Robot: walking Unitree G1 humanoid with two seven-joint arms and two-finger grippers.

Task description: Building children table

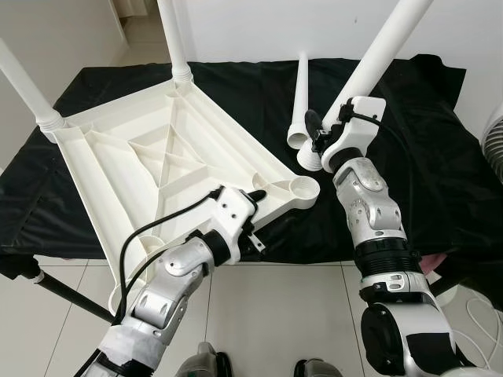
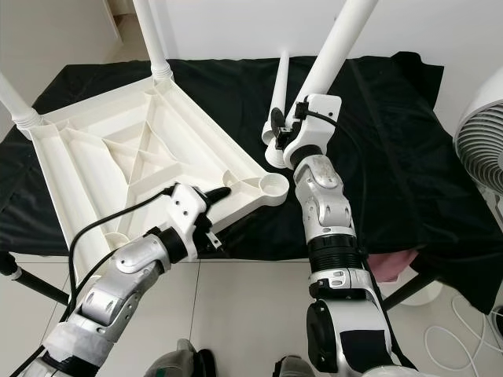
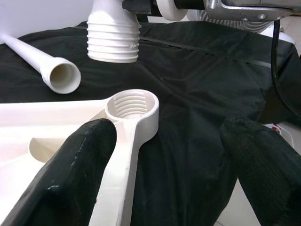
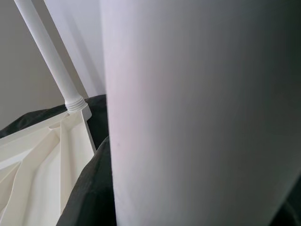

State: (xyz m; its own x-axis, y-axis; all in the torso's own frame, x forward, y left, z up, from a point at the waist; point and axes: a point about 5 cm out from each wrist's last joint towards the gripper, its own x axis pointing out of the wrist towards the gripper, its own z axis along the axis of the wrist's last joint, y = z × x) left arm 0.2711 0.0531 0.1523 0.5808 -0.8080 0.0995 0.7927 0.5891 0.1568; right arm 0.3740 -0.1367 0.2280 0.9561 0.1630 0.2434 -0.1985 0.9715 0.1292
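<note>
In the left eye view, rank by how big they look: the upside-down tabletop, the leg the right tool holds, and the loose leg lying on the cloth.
1. Tabletop
2. Held leg; nearer the camera, so its true size is unsure
3. Loose leg

Loose leg lies right of upturned tabletop on cloth.

Tabletop: white plastic, plain, ribbed underside.
Screwed-in legs: white.
Held leg: white.
Loose leg: white.
Cloth: black, unpatterned.
Left gripper: black fingers, white housing, silver arm.
Right gripper: black fingers, white housing, silver arm.
Floor: pale grey tiles, darker grout lines.
Fan: white grille.
</note>
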